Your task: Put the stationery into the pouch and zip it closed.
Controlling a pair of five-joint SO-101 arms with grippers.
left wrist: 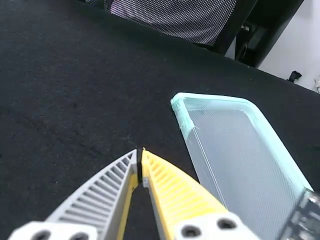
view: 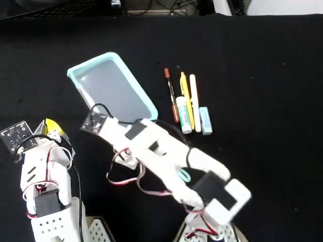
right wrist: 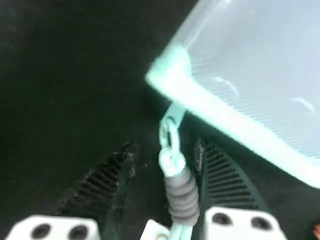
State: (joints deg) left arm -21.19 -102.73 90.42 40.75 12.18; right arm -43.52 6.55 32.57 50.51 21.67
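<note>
High view: pouch flat on the desk, left of centre. Stationery in a row just beside its right edge, none inside yet. Right arm stretched over the pouch's near corner. Left gripper toward the desk's near left corner.

Left wrist view: left gripper pressed closed on nothing, pouch ahead.

Right wrist view: right gripper partly open, zip pull hanging between the jaws, not pinched. Probably unzipping first. Next: close on the pull, then draw it along the edge. Nothing blocking the way; slim pull likely to slip.
</note>
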